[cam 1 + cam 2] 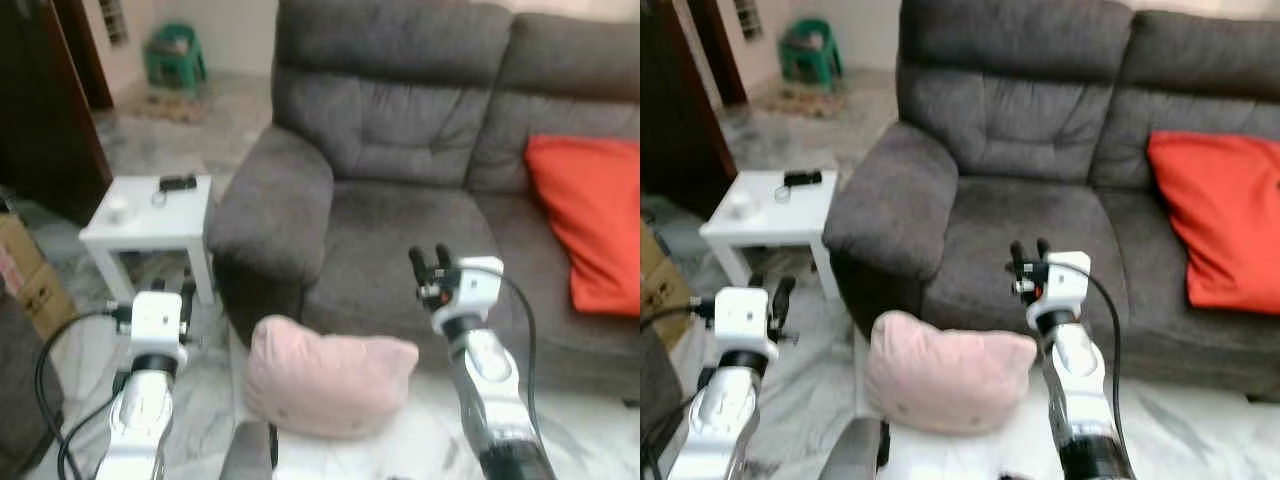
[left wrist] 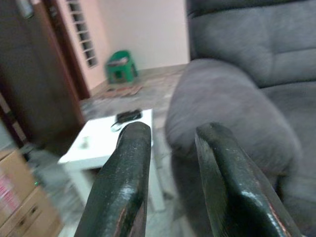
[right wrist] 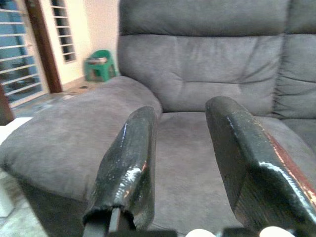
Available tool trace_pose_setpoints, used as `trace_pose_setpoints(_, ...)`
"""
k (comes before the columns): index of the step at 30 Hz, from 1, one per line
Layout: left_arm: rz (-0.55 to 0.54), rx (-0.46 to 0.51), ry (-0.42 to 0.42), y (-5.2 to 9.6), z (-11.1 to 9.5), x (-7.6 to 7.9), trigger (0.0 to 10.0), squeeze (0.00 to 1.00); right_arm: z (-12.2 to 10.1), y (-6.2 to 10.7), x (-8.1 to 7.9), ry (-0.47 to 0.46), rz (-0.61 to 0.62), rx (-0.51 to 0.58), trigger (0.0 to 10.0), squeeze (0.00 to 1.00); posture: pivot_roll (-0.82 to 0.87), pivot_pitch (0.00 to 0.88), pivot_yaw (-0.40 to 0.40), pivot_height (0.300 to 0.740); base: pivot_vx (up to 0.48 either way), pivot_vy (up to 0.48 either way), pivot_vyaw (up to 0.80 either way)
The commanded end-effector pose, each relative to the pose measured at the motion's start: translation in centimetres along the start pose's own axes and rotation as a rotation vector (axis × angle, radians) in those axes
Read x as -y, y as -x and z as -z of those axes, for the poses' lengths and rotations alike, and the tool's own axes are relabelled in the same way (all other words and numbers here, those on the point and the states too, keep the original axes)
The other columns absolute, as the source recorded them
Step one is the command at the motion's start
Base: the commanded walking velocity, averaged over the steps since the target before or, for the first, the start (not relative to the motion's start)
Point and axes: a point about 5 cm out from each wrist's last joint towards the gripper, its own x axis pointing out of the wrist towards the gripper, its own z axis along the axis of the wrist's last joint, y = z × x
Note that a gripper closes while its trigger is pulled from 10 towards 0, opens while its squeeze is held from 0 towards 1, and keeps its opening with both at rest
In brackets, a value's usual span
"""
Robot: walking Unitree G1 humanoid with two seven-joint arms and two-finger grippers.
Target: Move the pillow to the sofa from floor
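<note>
A pale pink pillow (image 1: 325, 385) lies low in front of the grey sofa (image 1: 400, 215), close to my body and between my two arms. My right gripper (image 1: 430, 262) is raised above and to the right of the pillow, pointing at the sofa seat (image 3: 192, 143); it is open and holds nothing. My left gripper (image 1: 780, 295) hovers left of the pillow near the sofa's armrest (image 2: 222, 103), also open and empty (image 2: 173, 131). Neither gripper touches the pillow.
An orange cushion (image 1: 590, 220) leans on the sofa's right side. A white side table (image 1: 150, 220) with a small black object (image 1: 177, 182) stands left of the armrest. A cardboard box (image 1: 25, 270) and a dark door are at far left, a green stool (image 1: 175, 55) beyond.
</note>
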Motion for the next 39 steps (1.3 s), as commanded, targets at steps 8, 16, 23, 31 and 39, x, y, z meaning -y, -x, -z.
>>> trace_pose_setpoints(8,0.024,-0.009,0.013,-0.2,0.0,0.7,10.0,0.00,-0.3,-0.4,0.2,0.006,-0.009,-0.018,10.0,0.00,0.12,0.000,-0.073,0.601,0.000,0.000,0.00)
trace_pose_setpoints(16,0.022,-0.016,0.020,-0.2,0.1,0.7,10.0,0.00,-0.6,-0.4,-0.1,-0.002,-0.033,0.005,10.0,0.00,0.12,0.000,-0.080,0.582,0.000,0.000,0.00)
trace_pose_setpoints(23,0.023,-0.020,0.024,-0.1,0.2,0.9,10.0,0.00,-0.7,-0.5,0.0,0.002,-0.040,-0.001,10.0,0.00,0.12,0.000,-0.083,0.582,0.000,0.000,0.00)
trace_pose_setpoints(31,0.026,-0.022,0.026,-0.1,0.3,0.9,10.0,0.00,-0.6,-0.8,-0.3,0.022,-0.066,-0.009,10.0,0.00,0.12,0.000,-0.083,0.567,0.000,0.000,0.00)
trace_pose_setpoints(39,0.044,-0.032,0.032,-0.2,0.4,1.2,10.0,0.00,-0.7,-0.8,-0.7,0.006,-0.071,-0.010,10.0,0.00,0.12,0.000,-0.081,0.567,0.000,0.000,0.00)
